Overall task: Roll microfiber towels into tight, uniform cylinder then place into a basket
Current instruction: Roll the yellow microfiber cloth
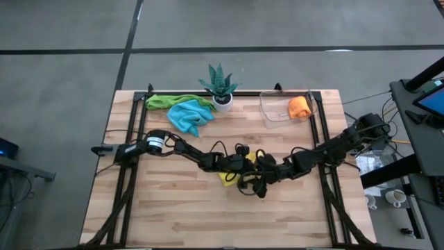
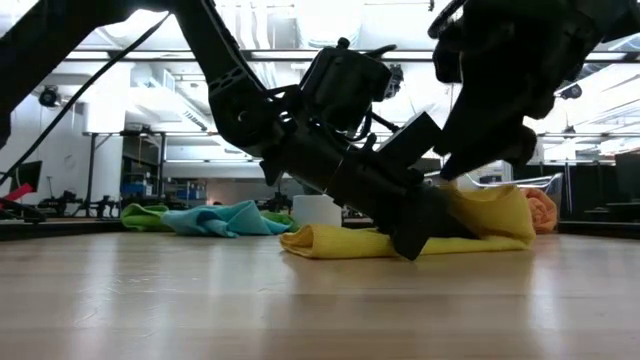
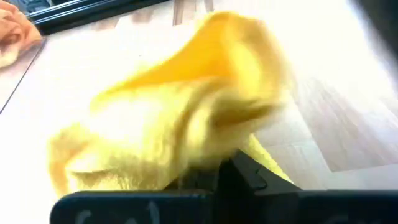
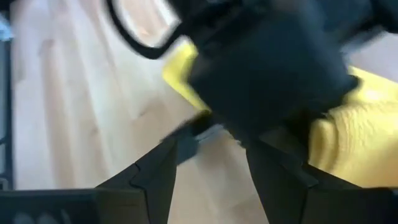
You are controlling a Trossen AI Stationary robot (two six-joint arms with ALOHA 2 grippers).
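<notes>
Left of the spiky green potted plant (image 1: 220,85), a crumpled green microfiber towel (image 1: 165,101) and a light blue one (image 1: 190,115) lie bunched together. In front of the plant, the left gripper (image 1: 244,167) is clenched on the half-rolled yellow microfiber towel (image 2: 400,238). Close beside it, the right gripper (image 4: 208,158) hovers with fingers (image 4: 163,171) spread, released. Right of the plant, the clear plastic rectangular basket (image 1: 272,112) holds an orange rolled towel (image 1: 299,106).

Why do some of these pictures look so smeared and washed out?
Left wrist view: the soft yellow microfiber towel sits close to the lens, blurred, and the wooden table glares white. Right wrist view: a dark arm is smeared. Low view: bright ceiling lights silhouette both arms.
</notes>
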